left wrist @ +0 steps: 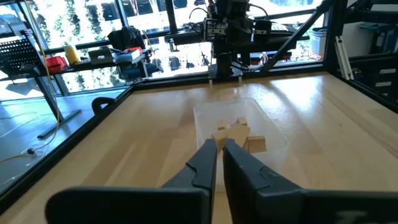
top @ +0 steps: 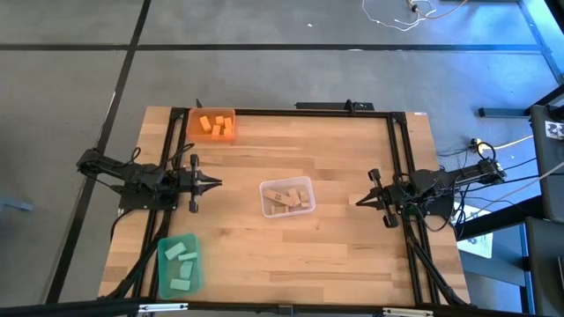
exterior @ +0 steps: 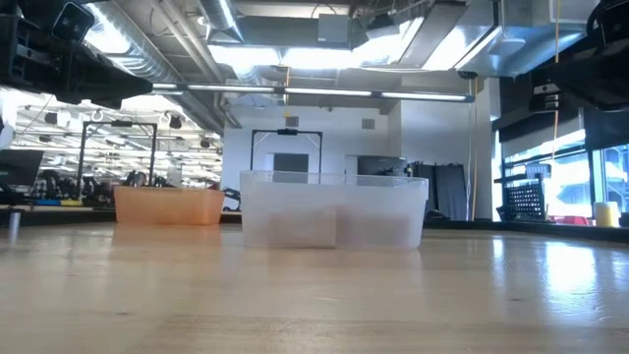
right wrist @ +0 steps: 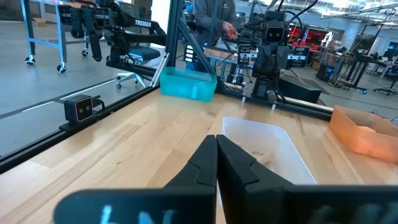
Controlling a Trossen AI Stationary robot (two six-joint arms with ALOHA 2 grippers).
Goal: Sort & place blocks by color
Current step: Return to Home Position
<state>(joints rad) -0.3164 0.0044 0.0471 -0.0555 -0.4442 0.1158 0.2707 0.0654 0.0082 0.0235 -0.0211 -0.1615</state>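
While the tan wooden blocks (top: 289, 197) sit inside the clear rectangular plastic bin (top: 263, 201), left gripper (top: 217, 184) and right gripper (top: 359, 202) flank it, fingers together; a low homing sweep could nudge it.

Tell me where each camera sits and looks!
High view: above the table, looking down; left gripper and right gripper show.
Low view: table height, facing the clear plastic rectangular bin; hardly any robot.
Left wrist view: past own fingers toward the right arm.
Right wrist view: past own fingers toward the left arm.
All share that bin.
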